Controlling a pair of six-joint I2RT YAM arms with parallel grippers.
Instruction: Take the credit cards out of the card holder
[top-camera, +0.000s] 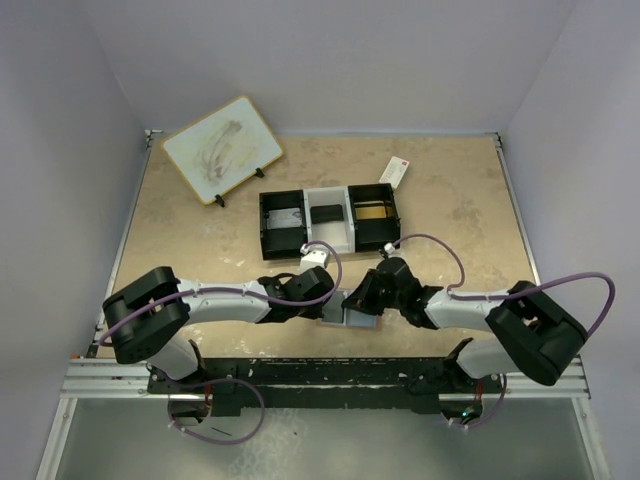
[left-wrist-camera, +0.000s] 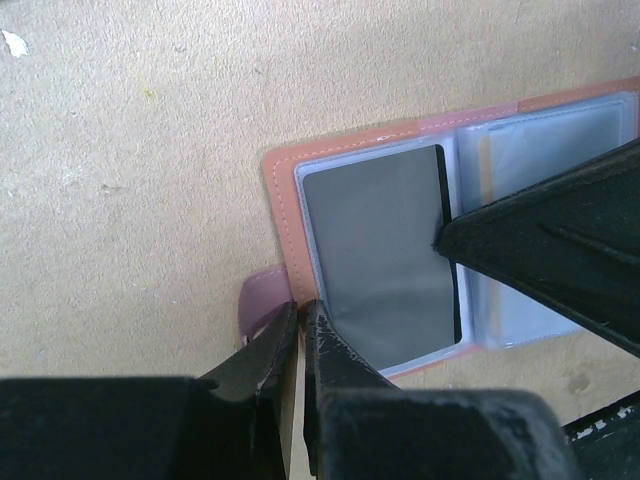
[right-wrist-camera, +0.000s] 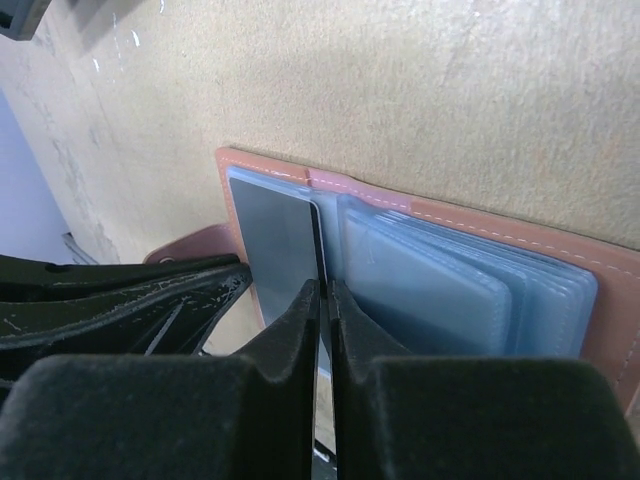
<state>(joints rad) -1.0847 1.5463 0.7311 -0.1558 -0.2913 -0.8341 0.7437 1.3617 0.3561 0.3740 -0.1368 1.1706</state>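
Right gripper (right-wrist-camera: 322, 288) is pinching the inner edge of the grey card (right-wrist-camera: 272, 240), while the left gripper (left-wrist-camera: 301, 308) is clamping the rim of the open card holder (left-wrist-camera: 278, 200), lying flat on the table (left-wrist-camera: 120, 150). Extraction is starting; the next move probably calls for a steady sideways pull.

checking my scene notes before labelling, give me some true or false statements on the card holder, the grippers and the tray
1. The card holder lies open on the table. True.
2. The grey card lies loose on the table, clear of the holder. False: it sits in a clear pocket on the strap side.
3. The right gripper pinches the grey card's edge. True.
4. The left gripper hangs wide open over the tray. False: it is shut, at the holder's edge by the strap.
5. The tray has two compartments. False: it has three.
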